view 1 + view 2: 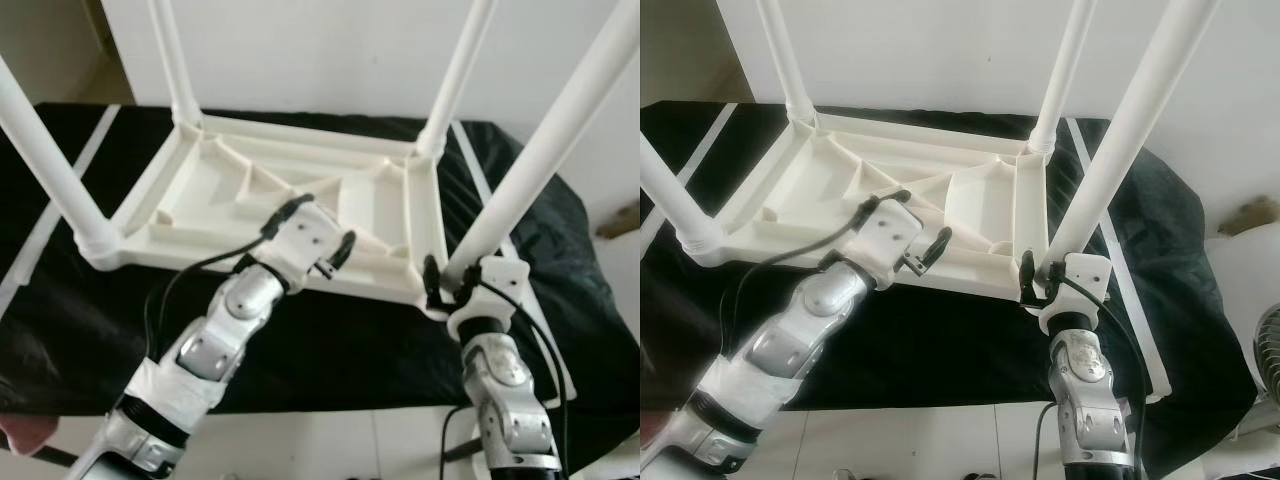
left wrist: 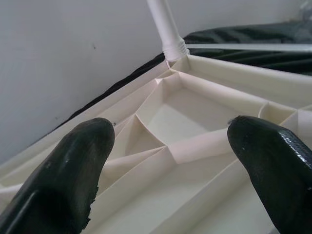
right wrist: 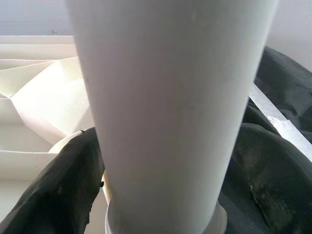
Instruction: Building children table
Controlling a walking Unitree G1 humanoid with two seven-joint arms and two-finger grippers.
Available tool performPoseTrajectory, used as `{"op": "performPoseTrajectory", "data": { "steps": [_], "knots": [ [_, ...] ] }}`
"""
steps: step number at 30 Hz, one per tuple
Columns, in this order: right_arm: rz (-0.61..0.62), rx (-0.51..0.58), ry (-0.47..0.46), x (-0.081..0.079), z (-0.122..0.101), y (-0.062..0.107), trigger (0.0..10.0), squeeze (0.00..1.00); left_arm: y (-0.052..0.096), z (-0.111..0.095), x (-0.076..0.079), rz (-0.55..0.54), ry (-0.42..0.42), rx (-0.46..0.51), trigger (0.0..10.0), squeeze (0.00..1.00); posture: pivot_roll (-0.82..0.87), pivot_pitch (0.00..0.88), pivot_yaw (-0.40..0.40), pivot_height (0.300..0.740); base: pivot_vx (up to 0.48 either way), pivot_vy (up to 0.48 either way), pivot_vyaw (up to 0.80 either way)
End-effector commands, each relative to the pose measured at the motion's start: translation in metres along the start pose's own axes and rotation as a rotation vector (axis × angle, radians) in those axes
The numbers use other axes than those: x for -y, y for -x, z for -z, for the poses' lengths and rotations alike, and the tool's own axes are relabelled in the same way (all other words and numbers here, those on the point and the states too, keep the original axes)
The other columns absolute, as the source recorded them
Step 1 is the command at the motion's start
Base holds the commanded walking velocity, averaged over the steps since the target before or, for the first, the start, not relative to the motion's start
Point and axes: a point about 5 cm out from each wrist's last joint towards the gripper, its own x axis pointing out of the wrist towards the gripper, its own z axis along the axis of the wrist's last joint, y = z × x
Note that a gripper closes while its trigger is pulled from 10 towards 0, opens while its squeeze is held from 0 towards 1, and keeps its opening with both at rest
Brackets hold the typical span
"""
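A white plastic children's table lies upside down on a black cloth, ribbed underside up. All of its legs stand upright in their corner sockets. My right gripper is at the base of the near right leg, shut on it just above the socket; in the right wrist view the leg sits tight between both black fingers. My left gripper hovers open over the near middle of the underside, holding nothing. The left wrist view looks between its fingers at the ribs and the far leg.
The black cloth covers a low surface with white tape strips across it. A white wall stands close behind. A fan is at the right edge, and pale floor lies in front.
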Motion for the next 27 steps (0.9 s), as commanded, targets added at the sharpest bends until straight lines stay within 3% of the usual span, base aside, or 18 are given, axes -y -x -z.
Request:
{"op": "performPoseTrajectory", "data": {
  "steps": [1,2,3,4,7,8,9,10,11,12,14,15,20,21,22,26,27],
  "knots": [
    [0.016,-0.01,0.007,0.004,0.003,0.002,10.0,0.0,-0.002,0.005,0.005,-0.006,-0.102,-0.01,0.0,0.0,-0.12,0.136,-0.019,0.74,0.0,0.0,0.0],
    [0.017,-0.01,0.006,0.004,0.003,0.002,10.0,0.0,-0.002,0.007,0.005,0.004,-0.144,-0.01,10.0,0.0,-0.12,0.136,-0.019,0.74,0.0,0.0,0.0],
    [0.017,-0.01,0.006,0.004,0.003,0.002,10.0,0.0,-0.002,0.007,0.005,0.004,-0.144,-0.01,10.0,0.0,-0.12,0.136,-0.019,0.74,0.0,0.0,0.0],
    [0.018,-0.01,0.006,0.004,0.003,0.002,10.0,0.0,-0.002,0.009,0.005,0.016,-0.201,0.001,2.6,0.0,-0.12,0.138,-0.018,0.74,0.0,0.0,0.0],
    [0.019,-0.01,0.006,0.004,0.003,0.002,10.0,0.0,-0.002,0.009,0.004,0.018,-0.221,0.008,2.6,0.0,-0.12,0.138,-0.018,0.74,0.0,0.0,0.0],
    [0.019,-0.01,0.006,0.003,0.003,0.002,10.0,0.0,-0.002,0.01,0.003,0.011,-0.238,0.006,0.0,0.0,-0.12,0.138,-0.017,0.74,0.0,0.0,0.0],
    [0.021,-0.01,0.006,0.003,0.003,0.003,10.0,0.0,-0.003,0.013,0.002,0.02,-0.295,-0.011,0.4,0.0,-0.12,0.139,-0.016,0.74,0.0,0.0,0.0],
    [0.021,-0.01,0.005,0.003,0.003,0.003,10.0,0.0,-0.003,0.015,0.002,0.025,-0.321,-0.016,10.0,0.0,-0.12,0.139,-0.015,0.74,0.0,0.0,0.0],
    [0.021,-0.01,0.005,0.003,0.003,0.003,10.0,0.0,-0.003,0.016,0.002,0.03,-0.331,-0.013,10.0,0.0,-0.12,0.139,-0.015,0.74,0.0,0.0,0.0],
    [0.021,-0.01,0.005,0.003,0.003,0.003,10.0,0.0,-0.003,0.015,0.0,0.019,-0.347,-0.005,8.4,0.0,-0.12,0.139,-0.015,0.74,0.0,0.0,0.0],
    [0.021,-0.01,0.004,0.003,0.003,0.003,10.0,0.0,-0.003,0.015,-0.001,0.011,-0.357,0.001,8.4,0.0,-0.12,0.139,-0.015,0.74,0.0,0.0,0.0],
    [0.021,-0.01,0.005,0.003,0.003,0.003,10.0,0.0,-0.002,0.014,-0.001,0.012,-0.36,0.008,0.0,0.0,-0.12,0.139,-0.015,0.74,0.0,0.0,0.0],
    [0.021,-0.009,0.003,0.003,0.003,0.002,10.0,0.0,-0.002,0.019,0.001,0.04,-0.45,0.003,0.0,0.0,-0.12,0.139,-0.014,0.74,0.0,0.0,0.0],
    [0.021,-0.009,0.003,0.003,0.003,0.003,10.0,0.0,-0.001,0.02,0.001,0.043,-0.468,0.005,2.2,0.0,-0.12,0.14,-0.014,0.74,0.0,0.0,0.0],
    [0.021,-0.009,0.003,0.003,0.003,0.003,10.0,0.0,-0.001,0.021,0.0,0.038,-0.484,0.008,0.0,0.0,-0.12,0.14,-0.014,0.74,0.0,0.0,0.0],
    [0.02,-0.009,0.003,0.003,0.003,0.003,10.0,0.0,-0.001,0.022,-0.001,0.037,-0.507,0.009,0.0,0.0,-0.12,0.142,-0.013,0.74,0.0,0.0,0.0],
    [0.021,-0.009,0.004,0.003,0.003,0.003,10.0,0.0,-0.001,0.023,-0.001,0.038,-0.511,0.003,9.8,0.0,-0.12,0.142,-0.015,0.74,0.0,0.0,0.0]
  ]
}}
